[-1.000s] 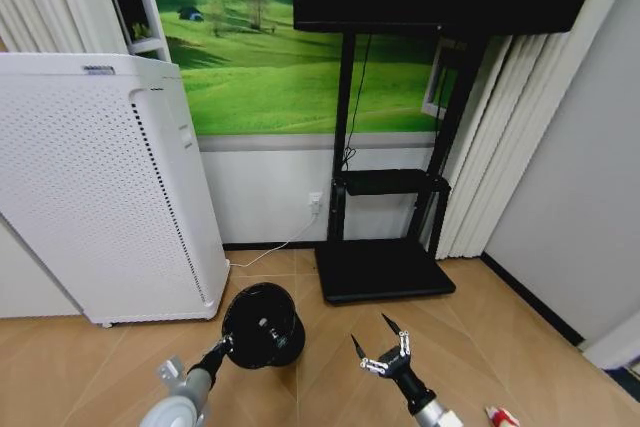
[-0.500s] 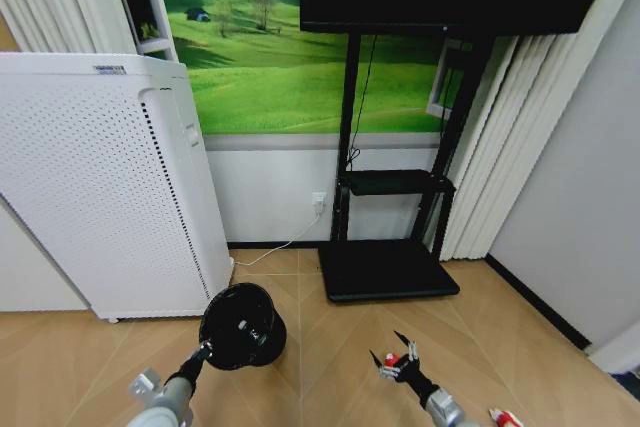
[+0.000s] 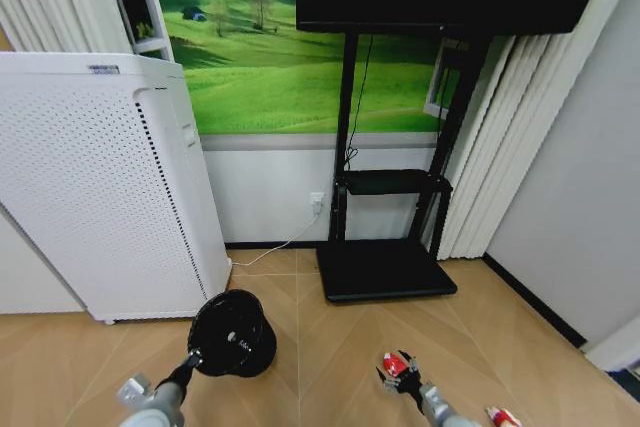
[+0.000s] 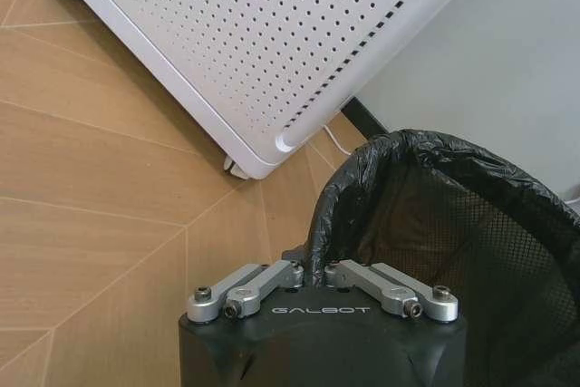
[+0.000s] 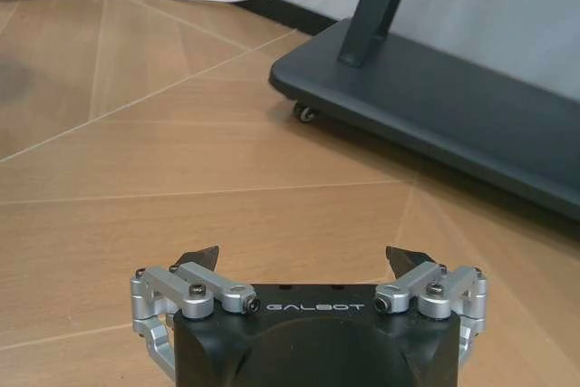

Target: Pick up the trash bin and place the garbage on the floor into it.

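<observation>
Black mesh makes up the one bin [image 3: 232, 333], held up off the floor [image 3: 330, 347] at the near left, in front of the white appliance [image 3: 95, 182]. The left wrist view shows its bag-lined rim pinched in the left claw [image 4: 310, 271]. The right claw [image 5: 304, 265] hangs near right with fingers apart, holding nothing. Two red-and-white packets lie at the near right.

Black "GALBOT" tool [image 5: 304, 271], silver screwed links, perhaps aluminium.
</observation>
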Available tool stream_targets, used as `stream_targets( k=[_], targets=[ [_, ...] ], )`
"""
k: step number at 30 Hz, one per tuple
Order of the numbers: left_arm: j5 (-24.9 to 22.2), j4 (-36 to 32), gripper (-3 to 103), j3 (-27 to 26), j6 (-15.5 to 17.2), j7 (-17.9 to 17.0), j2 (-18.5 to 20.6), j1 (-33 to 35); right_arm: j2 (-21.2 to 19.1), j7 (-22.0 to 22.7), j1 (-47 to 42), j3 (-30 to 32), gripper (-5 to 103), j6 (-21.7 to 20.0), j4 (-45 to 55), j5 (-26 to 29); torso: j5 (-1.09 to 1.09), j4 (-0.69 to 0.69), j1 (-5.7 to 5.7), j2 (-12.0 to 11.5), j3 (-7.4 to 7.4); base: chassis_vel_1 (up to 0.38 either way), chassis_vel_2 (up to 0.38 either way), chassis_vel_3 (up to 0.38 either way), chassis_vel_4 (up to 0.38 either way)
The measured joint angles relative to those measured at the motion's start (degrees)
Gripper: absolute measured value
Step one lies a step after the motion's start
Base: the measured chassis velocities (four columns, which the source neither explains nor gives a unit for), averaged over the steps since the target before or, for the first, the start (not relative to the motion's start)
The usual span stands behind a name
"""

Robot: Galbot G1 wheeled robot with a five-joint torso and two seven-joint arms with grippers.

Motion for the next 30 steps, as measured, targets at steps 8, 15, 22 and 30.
stream_targets(
  k=[8, 15, 22, 30],
  targets=[
    [0.3, 0.0, 4, 0.0, 0.2, -0.2, 0.2, 0.6, 0.1, -2.8, 4.8, -2.1, 100, 1.1, -5.8, -0.1, -0.01, 0.00, 0.00, 0.0, 0.00, 0.000, 0.000, 0.000, 0.000],
    [0.4, 0.0, 4, 0.1, 0.3, -0.4, 0.6, 0.7, 3.0, -2.6, 11.4, -4.0, 100, 2.1, -14.6, -2.8, 0.01, 0.01, 0.00, 0.0, 0.00, 0.000, 0.000, 0.000, 0.000],
    [0.4, 0.4, 4, 0.1, 0.3, -0.4, 0.9, 0.4, 5.2, 0.8, 15.5, -2.8, 100, 0.5, -22.2, -7.7, 0.00, -0.01, 0.00, 0.0, 0.00, 0.000, 0.000, 0.000, 0.000],
    [0.4, 1.2, 4, 0.8, 0.3, -0.7, 1.3, -0.8, 4.4, 1.4, 15.4, -1.8, 100, 0.5, -24.3, -10.1, -0.02, -0.01, 0.00, 0.0, 0.00, 0.000, 0.000, 0.000, 0.000]
  ],
)
